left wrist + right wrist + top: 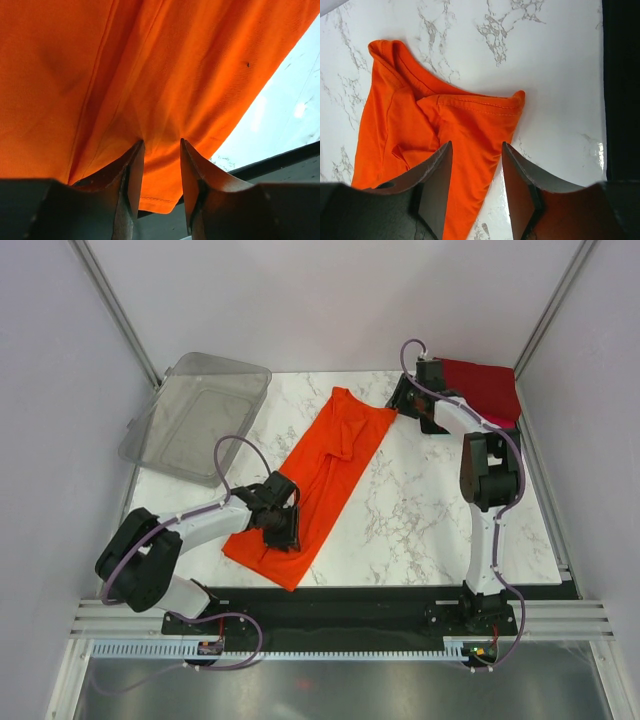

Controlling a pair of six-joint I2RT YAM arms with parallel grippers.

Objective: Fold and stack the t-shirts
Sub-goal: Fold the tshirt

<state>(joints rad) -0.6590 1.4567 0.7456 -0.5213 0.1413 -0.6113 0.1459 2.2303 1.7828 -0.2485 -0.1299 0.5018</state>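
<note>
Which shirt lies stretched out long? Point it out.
The orange shirt, diagonal across the middle of the table; the dark red shirt sits folded in the far right corner.

Red shirt partly behind right arm

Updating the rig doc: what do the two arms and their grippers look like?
Both arms alike: left arm and right arm have white links, chunky black joints and a lilac cable looped along each. Left gripper and right gripper carry dark, tapered wedge fingers. No markings visible.
</note>
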